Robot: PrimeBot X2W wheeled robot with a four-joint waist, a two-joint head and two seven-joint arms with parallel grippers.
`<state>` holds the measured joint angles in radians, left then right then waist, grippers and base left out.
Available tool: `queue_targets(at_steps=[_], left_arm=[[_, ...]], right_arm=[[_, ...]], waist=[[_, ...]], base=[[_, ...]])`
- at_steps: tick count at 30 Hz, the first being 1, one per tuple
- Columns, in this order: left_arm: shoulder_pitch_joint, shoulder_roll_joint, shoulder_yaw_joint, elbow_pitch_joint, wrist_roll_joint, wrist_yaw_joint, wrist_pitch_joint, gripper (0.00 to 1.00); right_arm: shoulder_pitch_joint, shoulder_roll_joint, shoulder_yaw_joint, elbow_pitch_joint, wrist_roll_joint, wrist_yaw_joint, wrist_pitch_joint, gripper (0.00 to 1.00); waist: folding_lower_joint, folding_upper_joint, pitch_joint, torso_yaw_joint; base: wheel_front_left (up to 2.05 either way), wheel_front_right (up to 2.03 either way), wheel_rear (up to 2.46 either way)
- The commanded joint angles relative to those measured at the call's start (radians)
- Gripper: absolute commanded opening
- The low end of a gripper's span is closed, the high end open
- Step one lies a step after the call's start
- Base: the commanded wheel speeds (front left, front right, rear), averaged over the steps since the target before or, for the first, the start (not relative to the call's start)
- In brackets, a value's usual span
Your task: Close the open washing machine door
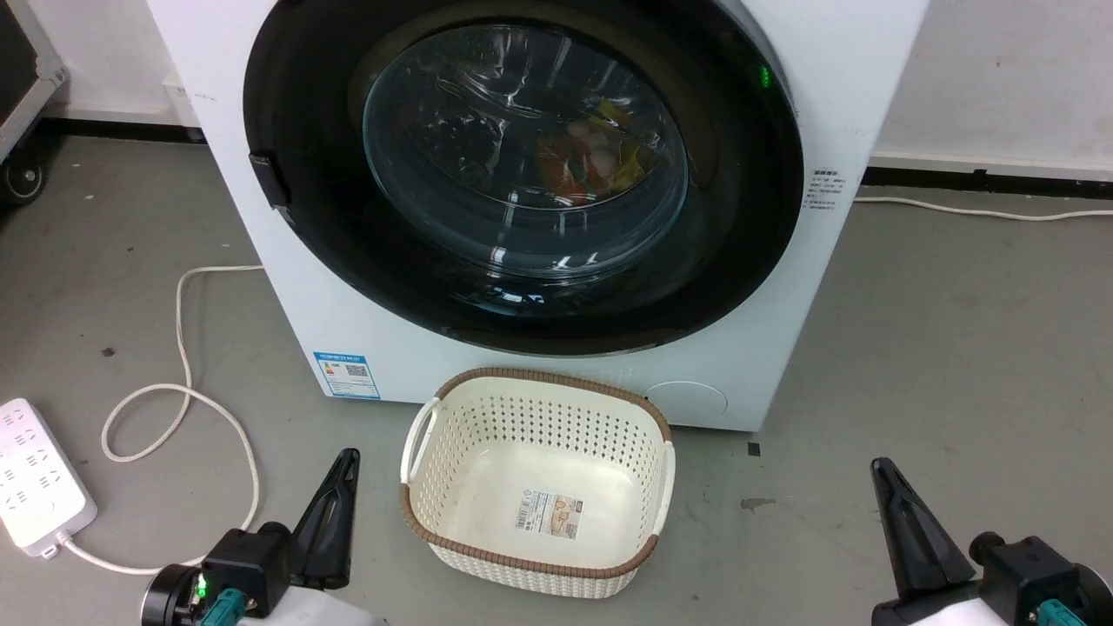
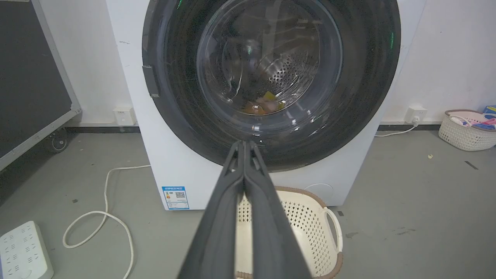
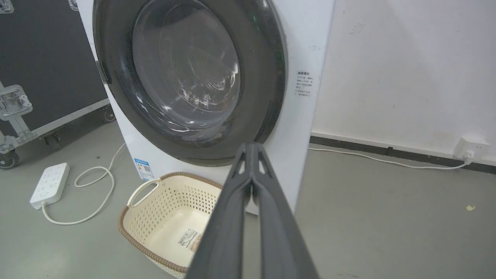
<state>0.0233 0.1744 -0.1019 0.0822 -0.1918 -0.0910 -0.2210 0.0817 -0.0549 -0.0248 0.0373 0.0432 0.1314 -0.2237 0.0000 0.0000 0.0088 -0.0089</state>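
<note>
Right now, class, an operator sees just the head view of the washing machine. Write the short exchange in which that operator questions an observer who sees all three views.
Operator: Seen from the side, is the washing machine door shut?
Observer: No, in the right wrist view it stands out a little from the machine's white front, on the handle side.
Operator: Where does the white cable on the floor at the right lead?
Observer: To a plug in a wall socket, low on the wall.
</note>
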Motion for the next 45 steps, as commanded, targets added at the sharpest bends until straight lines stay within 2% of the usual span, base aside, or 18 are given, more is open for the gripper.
queue_targets(at_steps=[1,45], left_arm=[[-0.003,-0.004,0.007,-0.006,0.009,0.005,0.004,0.00],[-0.012,-0.056,0.048,-0.039,0.088,0.042,0.098,0.00]], right_arm=[[-0.011,0.001,0.002,-0.005,-0.006,0.000,0.006,0.00],[-0.042,0.002,0.012,-0.019,-0.022,0.000,0.100,0.00]], waist=[[0.0000,0.0000,0.000,0.000],[0.0000,0.0000,-0.004,0.004]], base=[[0.00,0.00,0.00],[0.00,0.00,0.00]])
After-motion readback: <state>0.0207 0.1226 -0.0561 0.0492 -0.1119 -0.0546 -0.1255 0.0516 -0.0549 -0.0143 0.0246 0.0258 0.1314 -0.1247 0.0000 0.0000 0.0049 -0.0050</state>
